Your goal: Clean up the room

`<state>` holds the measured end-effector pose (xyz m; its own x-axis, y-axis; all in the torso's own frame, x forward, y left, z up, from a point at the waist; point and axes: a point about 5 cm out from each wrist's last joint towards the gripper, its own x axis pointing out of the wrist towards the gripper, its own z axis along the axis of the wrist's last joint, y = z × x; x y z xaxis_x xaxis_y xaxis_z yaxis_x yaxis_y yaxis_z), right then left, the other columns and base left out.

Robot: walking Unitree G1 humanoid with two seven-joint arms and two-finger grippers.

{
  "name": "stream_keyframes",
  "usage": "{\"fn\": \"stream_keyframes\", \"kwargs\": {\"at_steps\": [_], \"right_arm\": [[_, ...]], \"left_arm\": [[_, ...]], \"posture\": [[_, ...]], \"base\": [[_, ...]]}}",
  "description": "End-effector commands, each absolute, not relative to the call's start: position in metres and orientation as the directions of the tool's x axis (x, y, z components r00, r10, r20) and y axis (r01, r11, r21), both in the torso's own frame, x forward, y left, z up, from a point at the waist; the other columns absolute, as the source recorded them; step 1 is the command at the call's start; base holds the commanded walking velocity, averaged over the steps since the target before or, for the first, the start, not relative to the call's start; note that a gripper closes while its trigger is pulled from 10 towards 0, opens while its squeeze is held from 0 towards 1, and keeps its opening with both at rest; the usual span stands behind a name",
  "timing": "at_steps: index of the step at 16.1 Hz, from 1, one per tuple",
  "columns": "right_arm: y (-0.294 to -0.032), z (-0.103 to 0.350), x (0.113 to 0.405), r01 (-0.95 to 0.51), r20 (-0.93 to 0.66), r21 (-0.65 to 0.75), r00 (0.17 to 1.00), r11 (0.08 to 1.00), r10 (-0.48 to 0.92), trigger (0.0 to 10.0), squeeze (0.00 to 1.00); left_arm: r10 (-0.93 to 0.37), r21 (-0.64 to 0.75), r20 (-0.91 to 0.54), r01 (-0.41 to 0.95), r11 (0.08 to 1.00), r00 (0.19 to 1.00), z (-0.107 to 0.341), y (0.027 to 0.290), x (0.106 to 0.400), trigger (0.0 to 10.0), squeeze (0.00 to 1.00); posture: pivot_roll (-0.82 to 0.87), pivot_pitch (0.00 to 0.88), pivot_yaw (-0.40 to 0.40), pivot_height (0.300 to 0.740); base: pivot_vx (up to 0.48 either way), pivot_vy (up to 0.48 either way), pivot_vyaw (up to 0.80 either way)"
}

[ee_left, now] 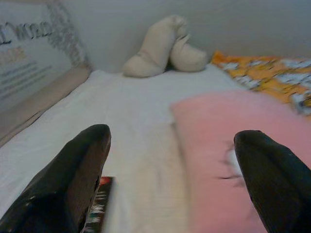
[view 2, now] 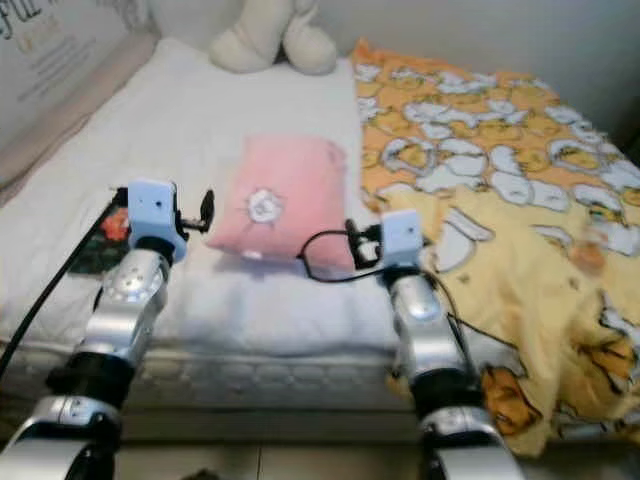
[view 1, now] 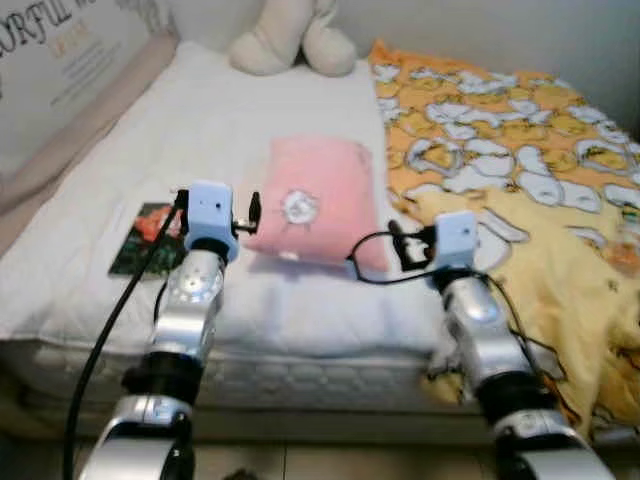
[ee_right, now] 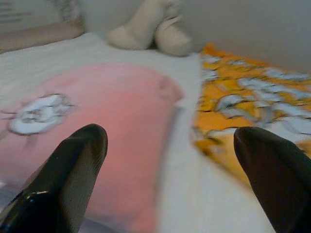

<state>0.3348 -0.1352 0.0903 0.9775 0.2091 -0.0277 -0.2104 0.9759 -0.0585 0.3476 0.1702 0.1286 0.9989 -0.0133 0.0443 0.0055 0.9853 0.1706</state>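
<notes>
Two silver arms are reaching over the near edge of a bed [view 1: 120, 160] covered in a white sheet. One pink pillow [view 1: 318, 200], carrying a small white round design with thin lines around it, is lying at the middle of the bed between the two arms. The left end effector [ee_left: 172, 160] is hovering at the pillow's left edge with its two black fingers [ee_left: 73, 179] spread wide apart and gripping nothing; one finger is sitting over the white sheet and the other over the pink fabric. The right end effector [ee_right: 170, 165] is hovering at the pillow's right edge, its fingers likewise spread wide and empty, one over the pillow and one over the bedspread.

One yellow and orange blanket [view 1: 520, 170], printed with many white cartoon ducks, is covering the right half of the bed and spilling over the near right corner. One cream plush toy [view 1: 290, 40] is sitting at the far end of the bed against the wall. One dark book or magazine [view 1: 140, 240] with a red picture on its cover is lying flat on the sheet to the left of the pillow, just beside the left arm; its writing is too small to read. One pale printed board [view 1: 70, 50] is leaning along the far left side of the bed; its large lettering is cut off and blurred, and the smaller lines beneath cannot be read.
</notes>
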Motion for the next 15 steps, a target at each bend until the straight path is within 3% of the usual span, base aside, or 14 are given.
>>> {"fn": "stream_keyframes", "kwargs": {"at_steps": [1, 7, 11, 15], "right_arm": [[-0.137, 0.096, 0.338, -0.211, -0.013, -0.065, 0.977, 0.975, 0.211, 10.0, 0.0], [-0.145, 0.097, 0.344, -0.171, -0.037, -0.061, 0.985, 0.983, 0.169, 10.0, 0.0], [-0.157, 0.1, 0.35, -0.098, -0.046, 0.017, 0.994, 0.995, 0.099, 10.0, 0.0], [-0.15, 0.099, 0.35, -0.077, -0.03, 0.033, 0.997, 0.996, 0.078, 10.0, 0.0]], "left_arm": [[-0.04, 0.186, 0.046, 0.031, 0.982, 0.998, 0.132, 0.166, 0.35, 10.0, 0.0], [0.011, 0.197, 0.134, -0.038, 0.98, 0.991, 0.165, 0.186, 0.367, 10.0, 0.0], [-0.051, 0.233, 0.161, 0.013, 0.972, 0.986, 0.188, 0.178, 0.375, 10.0, 0.0], [-0.089, 0.235, 0.079, 0.068, 0.97, 0.993, 0.176, 0.185, 0.373, 10.0, 0.0]], "posture": [[-0.04, 0.0, -0.055, 0.736], [-0.05, 0.0, -0.053, 0.736], [-0.05, 0.0, -0.029, 0.736], [-0.05, 0.0, 0.045, 0.736]], "base": [[0.48, 0.0, 0.0], [0.48, 0.0, 0.0], [0.475, 0.0, 0.0], [0.0, 0.0, 0.0]]}}
